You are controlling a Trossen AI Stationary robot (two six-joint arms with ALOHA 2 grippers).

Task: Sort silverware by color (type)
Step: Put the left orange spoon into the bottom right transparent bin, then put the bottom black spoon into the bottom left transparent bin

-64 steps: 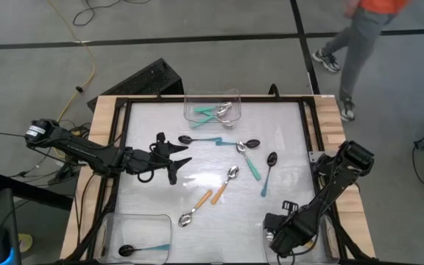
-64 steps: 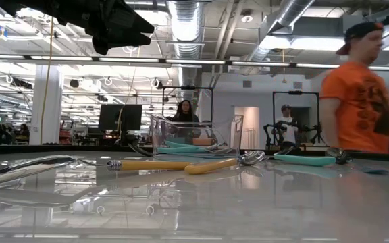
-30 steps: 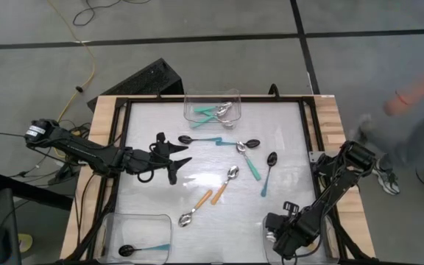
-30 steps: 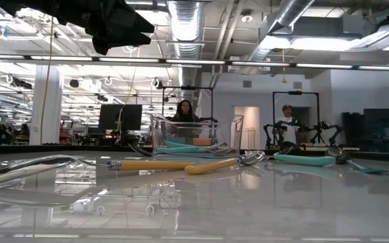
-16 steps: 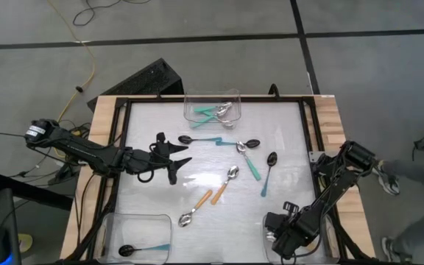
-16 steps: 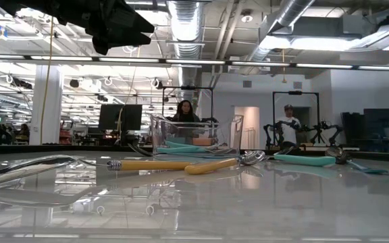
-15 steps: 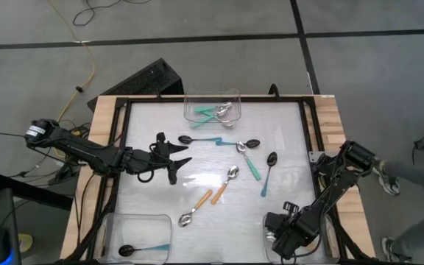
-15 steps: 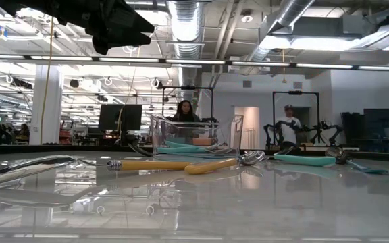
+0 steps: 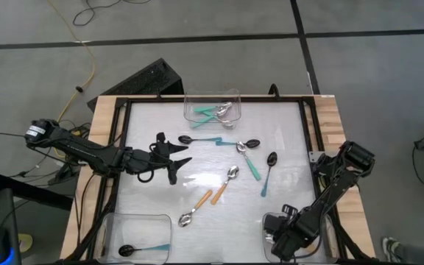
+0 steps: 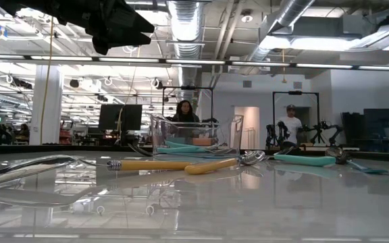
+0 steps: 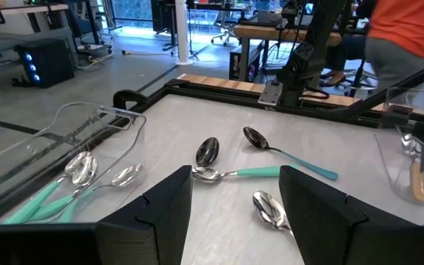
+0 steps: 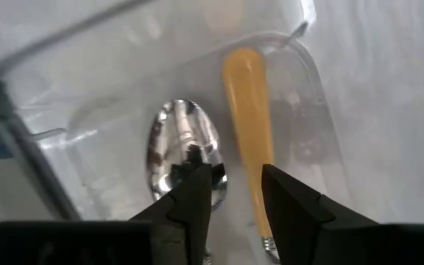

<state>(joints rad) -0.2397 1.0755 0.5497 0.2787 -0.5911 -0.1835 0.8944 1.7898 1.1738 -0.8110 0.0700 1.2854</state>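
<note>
Currently the right end effector (image 9: 289,237) hangs low over the clear bin (image 9: 271,221) at the near right corner of the worktop (image 9: 146,195), its fingers (image 12: 197,193) slightly apart and holding nothing. Directly beneath it inside that bin lie a silver spoon bowl (image 12: 182,147) and an orange handle (image 12: 247,110). The right arm folds back to its base at the right edge. The left end effector (image 9: 174,157) hovers above the left centre of the worktop, fingers spread and empty, arm stretched in from the left.

Loose spoons (image 9: 230,175) lie scattered mid-worktop, with others in the far bin (image 9: 212,109) and the near left bin (image 9: 135,239). The worktop is white and glossy within a black frame. Beyond it lies an open workshop with people (image 10: 184,111) standing far off. No legible writing.
</note>
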